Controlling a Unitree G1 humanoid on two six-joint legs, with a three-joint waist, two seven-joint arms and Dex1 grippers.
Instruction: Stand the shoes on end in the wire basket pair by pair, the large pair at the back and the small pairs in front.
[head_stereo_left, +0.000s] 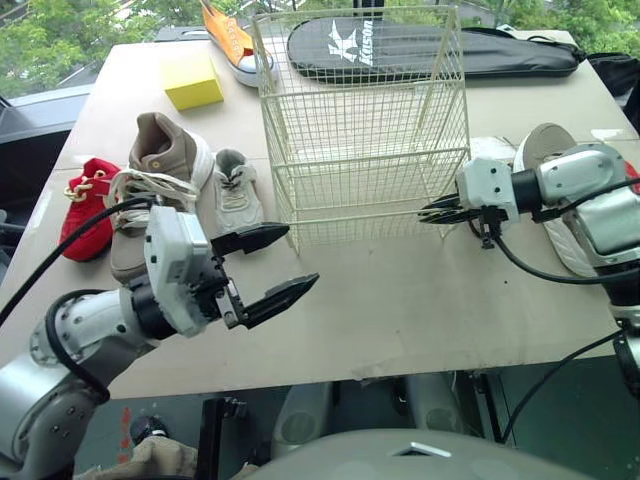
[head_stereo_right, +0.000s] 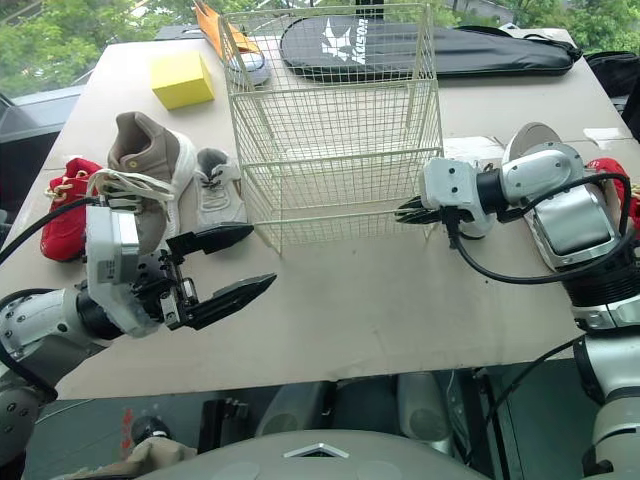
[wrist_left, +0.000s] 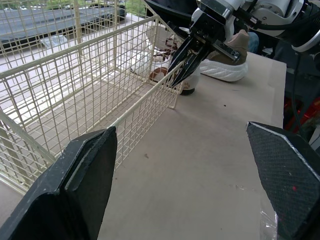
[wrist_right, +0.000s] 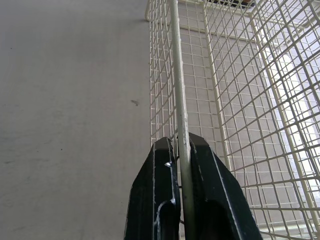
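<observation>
From the head camera, the wire basket (head_stereo_left: 365, 130) is sitting empty at upper centre, the shoes (head_stereo_left: 160, 165) lying mid-left, the left gripper (head_stereo_left: 272, 265) gaping at lower left. Along the right wrist, the right gripper (wrist_right: 179, 145) is pinching a basket wire; I'd say tugging risks tipping it.

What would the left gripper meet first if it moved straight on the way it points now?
Probably the right gripper, shut on the near corner of the wire basket; table lies between, though depth is unclear.
</observation>
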